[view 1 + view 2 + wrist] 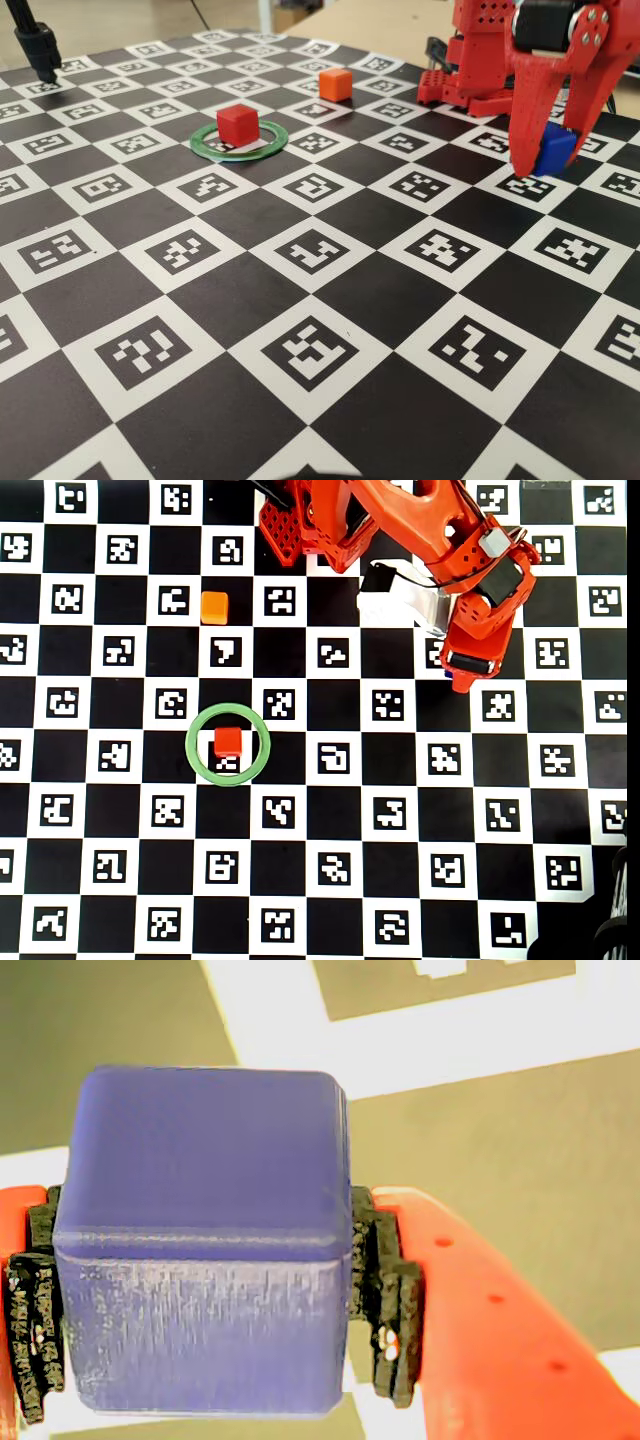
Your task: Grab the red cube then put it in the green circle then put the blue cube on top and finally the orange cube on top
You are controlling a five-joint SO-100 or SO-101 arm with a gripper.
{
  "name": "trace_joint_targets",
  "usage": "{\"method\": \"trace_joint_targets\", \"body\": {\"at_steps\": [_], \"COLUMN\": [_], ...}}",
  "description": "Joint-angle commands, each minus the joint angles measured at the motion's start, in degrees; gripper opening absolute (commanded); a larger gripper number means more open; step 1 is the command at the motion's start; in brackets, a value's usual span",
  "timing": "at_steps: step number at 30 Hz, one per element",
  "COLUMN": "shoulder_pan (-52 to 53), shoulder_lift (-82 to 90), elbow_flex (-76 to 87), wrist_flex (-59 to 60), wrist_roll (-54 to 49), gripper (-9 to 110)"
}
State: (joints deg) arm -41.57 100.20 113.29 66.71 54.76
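Note:
The red cube [238, 123] [228, 742] sits inside the green circle [240, 156] [190, 744] on the left of the board. In the wrist view the blue cube [200, 1250] fills the space between the black pads [392, 1300]. My gripper [540, 160] [205, 1300] [462, 675] is shut on it, far right in the fixed view, with the blue cube [556, 150] low at the board; whether it touches is unclear. From overhead the arm hides nearly all of the blue cube. The orange cube [335, 84] [214, 607] stands alone behind the ring.
The board [300, 340] is a black-and-white checker mat with printed markers. The red arm base [470, 80] [310, 525] stands at the far edge. A black stand [40, 45] rises at the far left corner in the fixed view.

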Motion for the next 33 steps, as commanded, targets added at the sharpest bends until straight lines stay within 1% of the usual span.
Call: {"method": "trace_joint_targets", "body": {"at_steps": [1,5,10,17,20,25,29,33], "shoulder_pan": [4.7,10.9,19.2,35.3,41.7,50.8,54.5,57.5], "shoulder_lift": [0.5,-2.8,-3.4,-3.5,-3.9,-5.6,-6.2,-6.6], "elbow_flex": [-11.6,-19.2,-22.9,-29.5,-30.8,-33.0,-33.8,-34.3], "wrist_flex": [7.4,15.7,21.1,25.0,25.2,25.8,26.5,26.8], "wrist_roll": [-8.6,-19.7,-30.1,-43.6,-52.1,-60.3,-66.0,-69.1], "gripper": [10,10,10,10,10,9,8,8]}}
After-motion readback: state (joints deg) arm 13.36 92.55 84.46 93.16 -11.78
